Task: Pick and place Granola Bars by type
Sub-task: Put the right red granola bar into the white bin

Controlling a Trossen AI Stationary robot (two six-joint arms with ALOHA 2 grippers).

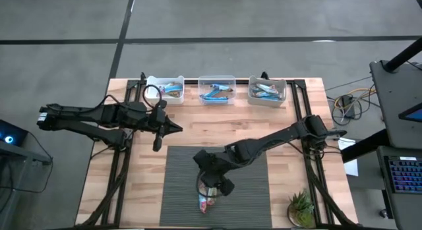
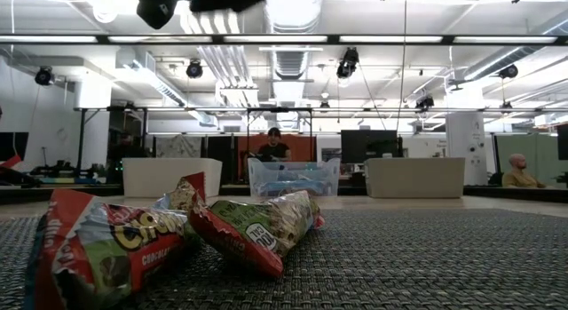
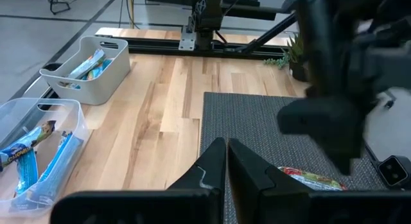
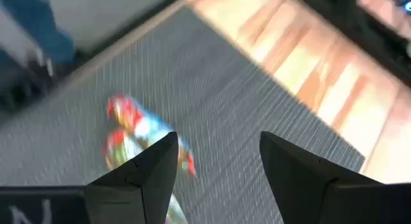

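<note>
Three bins [image 1: 216, 89] are lined along the table's far edge; granola bars [image 1: 208, 201] are found on the mat [image 1: 181, 184], near its front edge.

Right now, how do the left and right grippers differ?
The left gripper has its fingers shut and empty; the right gripper has its fingers open. The left hangs over bare wood beside the grey mat; the right is over the mat, above the granola bars. Neither holds anything.

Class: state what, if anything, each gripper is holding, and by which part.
Nothing is held. The right gripper is open above the granola bars on the mat; the left gripper is shut on nothing.
</note>
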